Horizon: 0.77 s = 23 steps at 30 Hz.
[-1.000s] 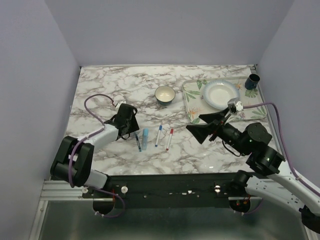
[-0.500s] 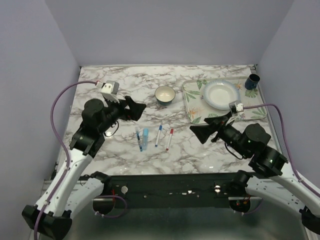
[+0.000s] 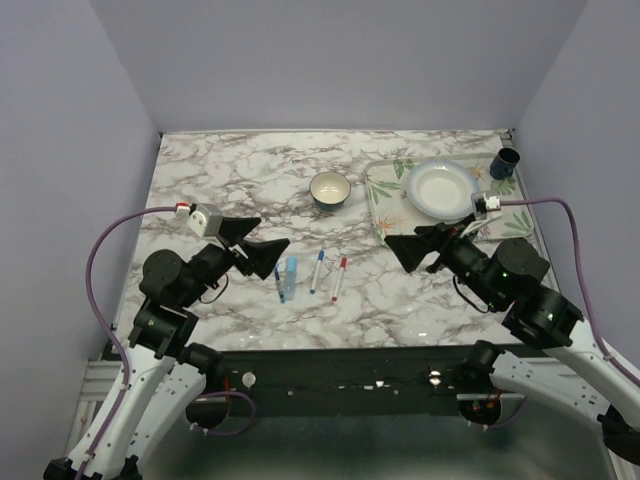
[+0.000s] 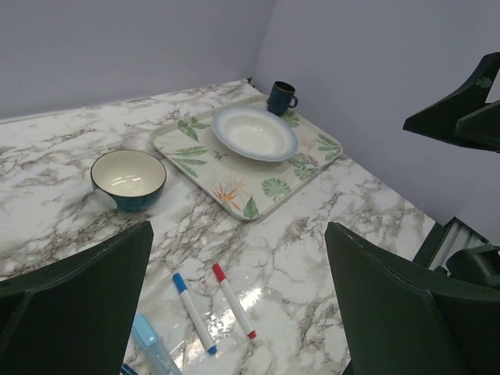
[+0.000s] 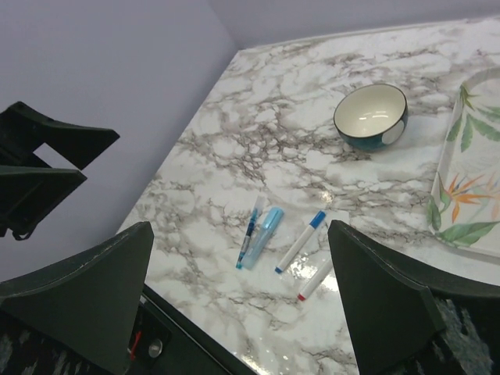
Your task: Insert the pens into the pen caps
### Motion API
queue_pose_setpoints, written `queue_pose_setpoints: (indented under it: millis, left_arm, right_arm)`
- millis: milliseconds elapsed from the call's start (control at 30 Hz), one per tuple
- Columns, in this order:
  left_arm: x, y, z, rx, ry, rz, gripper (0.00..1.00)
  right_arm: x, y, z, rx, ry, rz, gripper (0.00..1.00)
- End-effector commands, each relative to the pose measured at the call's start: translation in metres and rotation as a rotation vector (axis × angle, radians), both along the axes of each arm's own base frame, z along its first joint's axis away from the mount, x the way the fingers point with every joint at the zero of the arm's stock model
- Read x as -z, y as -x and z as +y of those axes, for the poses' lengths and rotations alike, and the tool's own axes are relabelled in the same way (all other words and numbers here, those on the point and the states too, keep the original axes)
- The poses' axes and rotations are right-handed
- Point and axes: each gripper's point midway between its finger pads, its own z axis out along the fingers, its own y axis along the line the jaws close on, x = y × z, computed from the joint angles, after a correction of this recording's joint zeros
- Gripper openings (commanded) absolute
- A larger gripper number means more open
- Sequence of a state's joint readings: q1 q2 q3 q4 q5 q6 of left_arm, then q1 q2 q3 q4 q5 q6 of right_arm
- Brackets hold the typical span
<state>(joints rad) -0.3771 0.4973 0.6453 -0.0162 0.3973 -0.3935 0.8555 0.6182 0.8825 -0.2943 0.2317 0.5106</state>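
Note:
Two white-barrelled pens lie side by side at mid-table, one with blue ends point(image 3: 317, 270) and one with red ends point(image 3: 339, 278). A thin blue pen point(image 3: 278, 284) and a light blue highlighter point(image 3: 290, 273) lie just left of them. The left wrist view shows the blue-ended pen point(image 4: 194, 312) and the red-ended pen point(image 4: 233, 300). The right wrist view shows them too point(image 5: 301, 241) point(image 5: 315, 280). I can make out no loose pen caps. My left gripper point(image 3: 272, 234) is open and empty, raised left of the pens. My right gripper point(image 3: 392, 250) is open and empty, raised to their right.
A blue bowl with a cream inside point(image 3: 330, 189) stands behind the pens. A floral tray point(image 3: 385, 205) at the back right holds a white plate point(image 3: 440, 188). A dark blue cup point(image 3: 505, 162) stands in the far right corner. Walls close in on three sides.
My left arm has lifted from a low folded pose and swung its open gripper up beside the pens. My right gripper has shifted slightly back. The pens have not moved.

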Motion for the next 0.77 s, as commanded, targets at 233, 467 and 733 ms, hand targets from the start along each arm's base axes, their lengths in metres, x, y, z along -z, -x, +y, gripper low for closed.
queue_pose_setpoints:
  millis: [233,467,733]
  left_arm:
    - [-0.0079,0.0043,0.0034,-0.003,-0.039,-0.058,0.99]
    - [-0.0087,0.0037,0.0046,-0.011,-0.036,-0.066,0.99]
    - [-0.0091,0.0045,0.0047,-0.011,-0.034,-0.065,0.99]
  right_arm:
    - [0.0169,-0.0085,0.0016,0.034,0.028,0.042,1.0]
    - [0.0168,-0.0086,-0.0003,0.04,0.029,0.038,1.0]
    - [0.0178,-0.0093,-0.002,0.049,0.03,0.039,1.0]
